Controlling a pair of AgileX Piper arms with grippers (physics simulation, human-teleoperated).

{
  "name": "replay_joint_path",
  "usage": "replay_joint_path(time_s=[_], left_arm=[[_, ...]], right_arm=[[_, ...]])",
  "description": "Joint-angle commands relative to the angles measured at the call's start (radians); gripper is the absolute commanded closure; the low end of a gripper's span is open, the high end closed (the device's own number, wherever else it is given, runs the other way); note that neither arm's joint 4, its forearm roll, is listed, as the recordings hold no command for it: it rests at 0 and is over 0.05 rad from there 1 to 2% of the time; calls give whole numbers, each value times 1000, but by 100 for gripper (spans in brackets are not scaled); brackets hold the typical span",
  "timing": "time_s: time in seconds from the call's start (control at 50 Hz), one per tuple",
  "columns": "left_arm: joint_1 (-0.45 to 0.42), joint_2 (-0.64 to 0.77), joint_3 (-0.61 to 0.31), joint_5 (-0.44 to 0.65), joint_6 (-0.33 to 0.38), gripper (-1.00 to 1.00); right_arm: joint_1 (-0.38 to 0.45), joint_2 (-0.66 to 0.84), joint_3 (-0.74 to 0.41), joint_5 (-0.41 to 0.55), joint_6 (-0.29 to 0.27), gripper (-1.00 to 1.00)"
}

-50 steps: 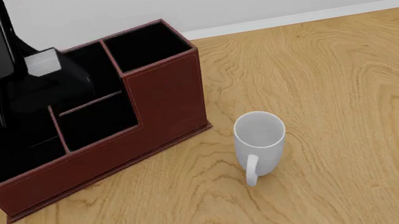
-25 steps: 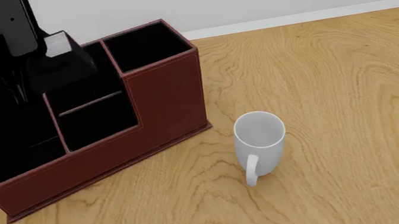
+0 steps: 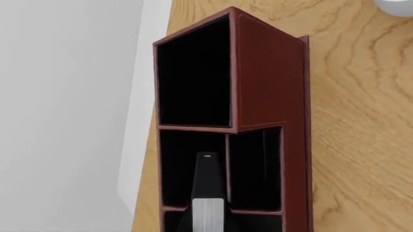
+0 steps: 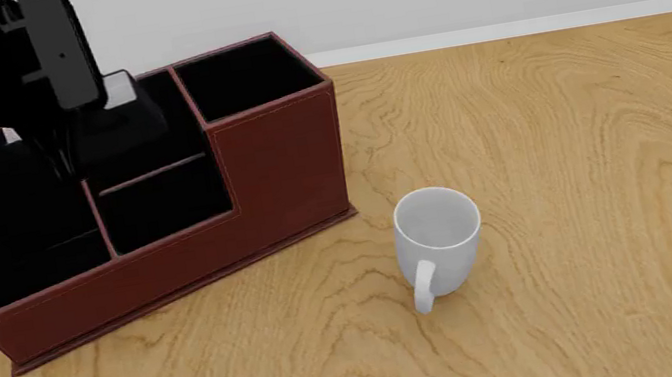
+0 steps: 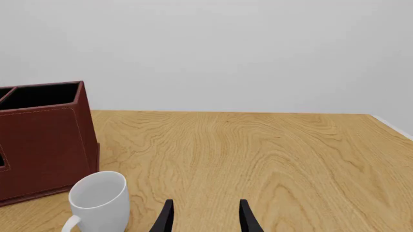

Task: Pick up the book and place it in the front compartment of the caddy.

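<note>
The black book with white page edges can be made out in the left claw. Part of the rear cells is screened by the left arm. The left claw (image 3: 206, 166) is held over the caddy's middle cells. In its wrist view only a single dark wedge with a pale strip is seen, but the front view shows that it is gripping the book. The right claw (image 5: 203, 215) is parked low at the near right of the counter (image 4: 541, 115), spread wide and empty, with the white mug (image 4: 438, 233) between it and the caddy. The placing step is judged to be in hand. Next, the held book should be lowered further into the caddy before the left claw lets go.
</note>
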Motion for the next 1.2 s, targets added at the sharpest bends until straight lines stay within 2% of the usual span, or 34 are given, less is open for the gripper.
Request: replay_joint_path(time_s=[0.02, 0.96, 1.2], left_arm=[[16, 36, -15, -56, 27, 100], [41, 162, -5, -137, 13, 100], [44, 195, 13, -169, 28, 100]], right_arm=[[0, 0, 0, 0, 0, -100], [0, 0, 0, 0, 0, -100], [0, 0, 0, 0, 0, -100]])
